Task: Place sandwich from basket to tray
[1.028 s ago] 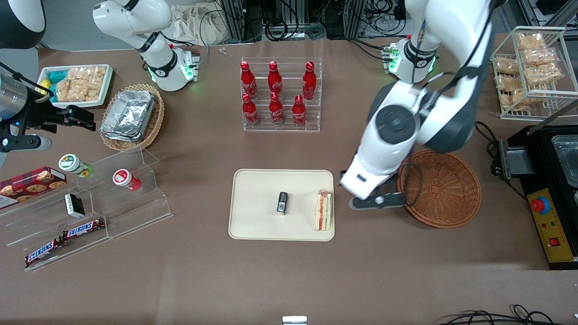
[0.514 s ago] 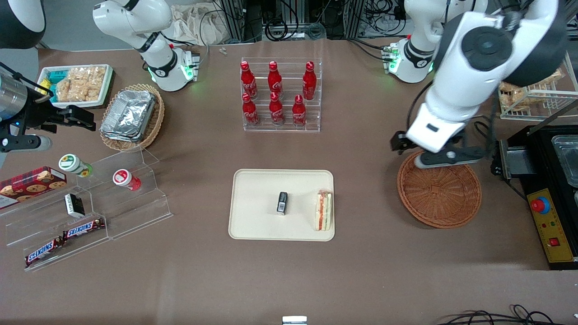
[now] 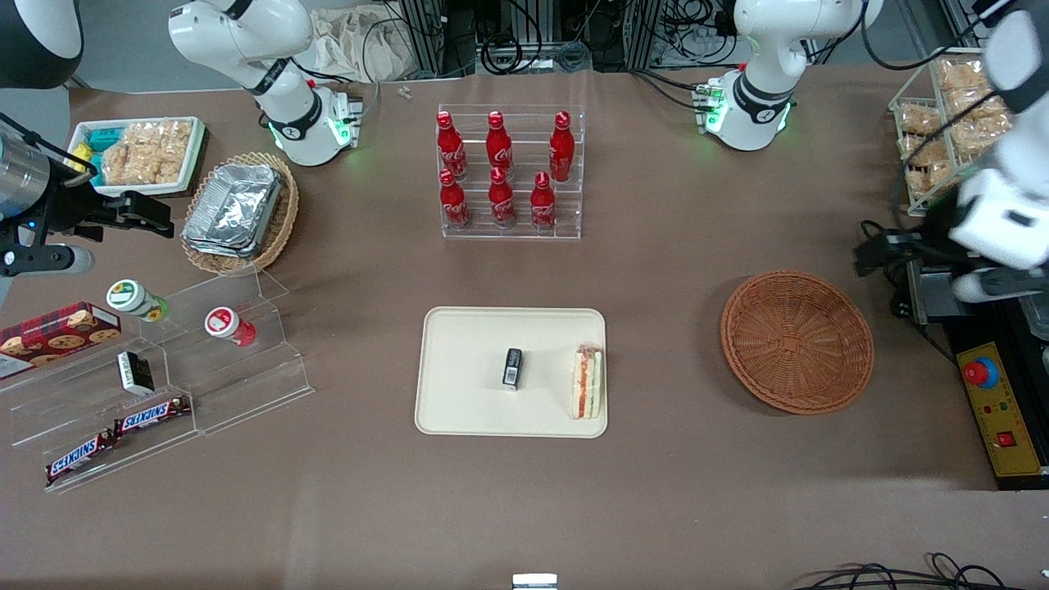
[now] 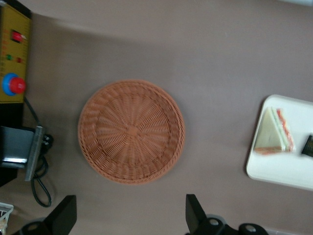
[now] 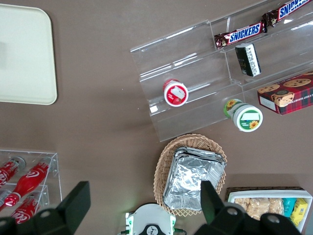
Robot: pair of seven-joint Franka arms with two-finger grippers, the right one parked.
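Sandwich (image 3: 587, 381) first: you see a small triangular wedge of pale white bread, its cut edge showing stacked red-orange and green filling layers. It lies on the tray (image 3: 467, 410), close to the rim at the working arm's end, with nothing touching it. From the left wrist view you get the same wedge (image 4: 274, 132) with its broad white face up and the coloured edge turned toward a small black packet (image 4: 308, 146) that sits beside it on the cream-beige tray (image 4: 279, 171). In the front view that black packet (image 3: 512, 367) lies near the tray's middle, apart from the sandwich.

The round reddish-brown wicker basket (image 3: 796, 341) stands on the brown table (image 3: 656, 492) between the tray and the yellow control box (image 3: 996, 410), and you can see its woven floor bare in the wrist view (image 4: 131, 132).

Your gripper (image 3: 910, 254) hangs high at the working arm's end of the table, above the black equipment next to the basket and well apart from the sandwich. Its two fingers (image 4: 63, 215) stand spread wide with nothing between them.
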